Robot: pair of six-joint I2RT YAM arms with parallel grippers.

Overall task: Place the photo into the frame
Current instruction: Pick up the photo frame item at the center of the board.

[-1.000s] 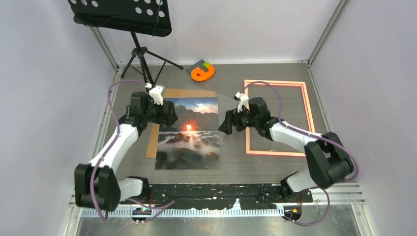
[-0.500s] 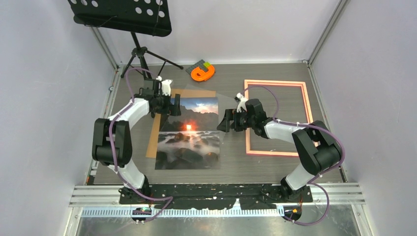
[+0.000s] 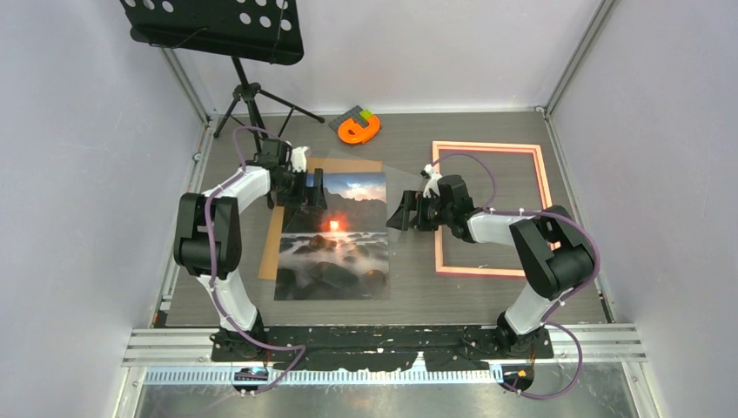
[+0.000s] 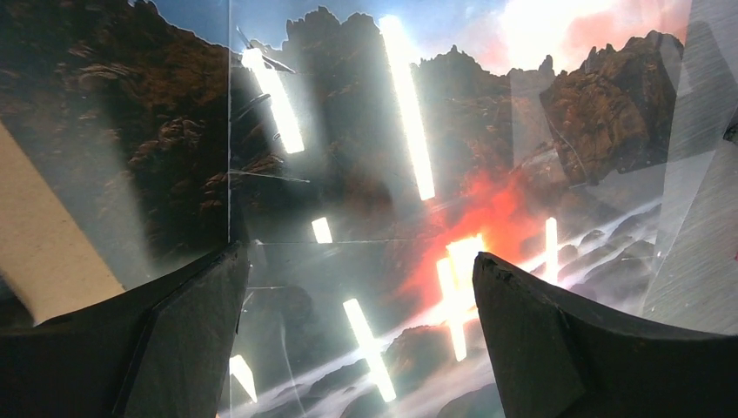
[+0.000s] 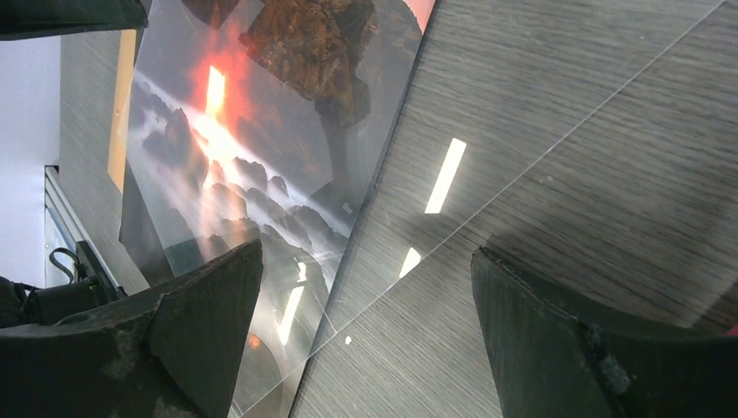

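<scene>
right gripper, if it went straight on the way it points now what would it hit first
Most likely the clear transparent sheet, which lies on the grey wood-grain table and over the sunset seascape photo. The open right gripper aims near the sheet's edge, though depth is unclear.

The fingers [image 5: 200, 331] stand wide apart over the grey wood-grain counter [image 5: 418, 357]. A clear sheet [image 5: 496, 122] overlaps the flat sunset photo [image 5: 252, 131]. A strip of brown board [image 5: 120, 104] shows past it.
</scene>
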